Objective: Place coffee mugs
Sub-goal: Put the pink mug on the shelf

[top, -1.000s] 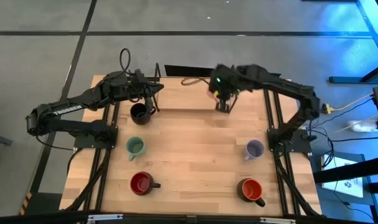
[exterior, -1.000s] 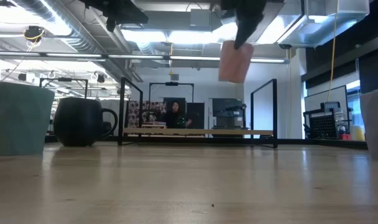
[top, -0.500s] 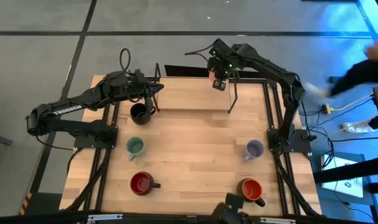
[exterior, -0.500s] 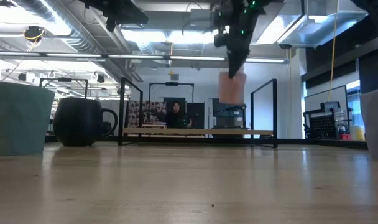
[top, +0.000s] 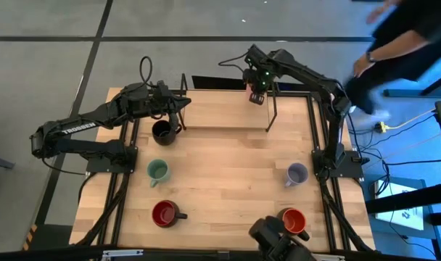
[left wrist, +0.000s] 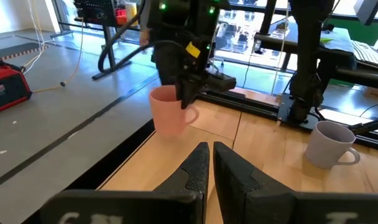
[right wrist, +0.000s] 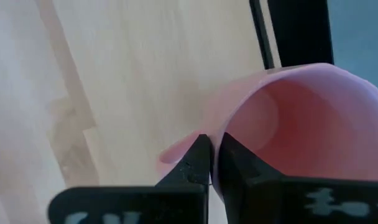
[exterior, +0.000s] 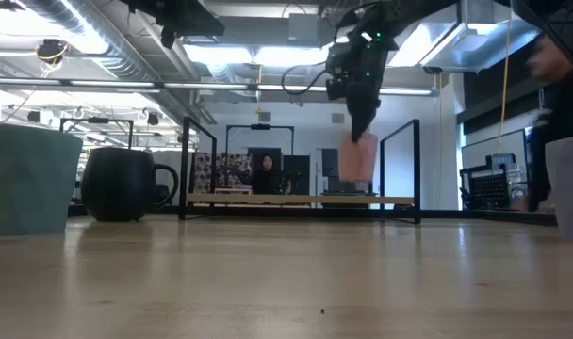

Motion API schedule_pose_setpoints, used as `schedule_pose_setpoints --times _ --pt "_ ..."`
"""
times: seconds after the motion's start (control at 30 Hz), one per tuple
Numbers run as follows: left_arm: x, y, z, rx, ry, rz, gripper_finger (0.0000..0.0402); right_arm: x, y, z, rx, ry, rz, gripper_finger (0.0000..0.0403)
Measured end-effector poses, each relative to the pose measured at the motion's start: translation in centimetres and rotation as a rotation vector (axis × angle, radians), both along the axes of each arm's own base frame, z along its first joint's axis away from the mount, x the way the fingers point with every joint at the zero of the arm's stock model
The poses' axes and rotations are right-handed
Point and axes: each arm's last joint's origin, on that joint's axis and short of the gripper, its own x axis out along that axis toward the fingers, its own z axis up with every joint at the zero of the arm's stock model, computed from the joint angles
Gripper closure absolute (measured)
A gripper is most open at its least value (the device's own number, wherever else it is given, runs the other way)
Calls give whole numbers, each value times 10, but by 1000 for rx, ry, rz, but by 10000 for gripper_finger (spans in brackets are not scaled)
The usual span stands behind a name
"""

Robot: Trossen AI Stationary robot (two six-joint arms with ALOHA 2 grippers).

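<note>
Pink mug (top: pixel 257 98) is held clear of the table (top: pixel 228 159) by the right gripper (top: pixel 257 88), whose fingers (right wrist: pixel 198 163) are pinched on the mug's rim, one inside and one outside the wall; the mug hangs below the gripper, upright, above the table's far edge; in the low view it (exterior: pixel 356 156) is seen raised well off the wood. The left gripper (top: pixel 178 109) is poised high over the table, well above the black mug's height, its fingers (left wrist: pixel 198 168) drawn nearly together with nothing between them. On the left gripper's side, nearer than the black mug, a pale green mug (top: pixel 157 172) and a red mug (top: pixel 165 213) are set; well below the right gripper, a lavender mug (top: pixel 297 175) and a second red mug (top: pixel 293 220) are stood. A person (top: pixel 394 43) is seen beyond the table's far right corner.
</note>
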Motion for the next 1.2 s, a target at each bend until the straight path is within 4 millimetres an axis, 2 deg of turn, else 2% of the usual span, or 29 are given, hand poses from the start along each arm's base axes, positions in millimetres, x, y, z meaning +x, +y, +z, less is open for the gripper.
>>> schedule_pose_setpoints --times 0.4,0.97,1.1,1.2 --pt "0 0 0 1 -3 0 384 -5 -3 -27 27 52 -5 398" --pt "0 0 0 1 -4 0 384 -5 -3 -37 7 48 2 396" --pt "0 0 0 1 -4 0 384 -5 -2 -38 17 54 -6 383" --pt "0 0 1 2 -6 0 384 -4 -2 -41 26 62 -14 359"
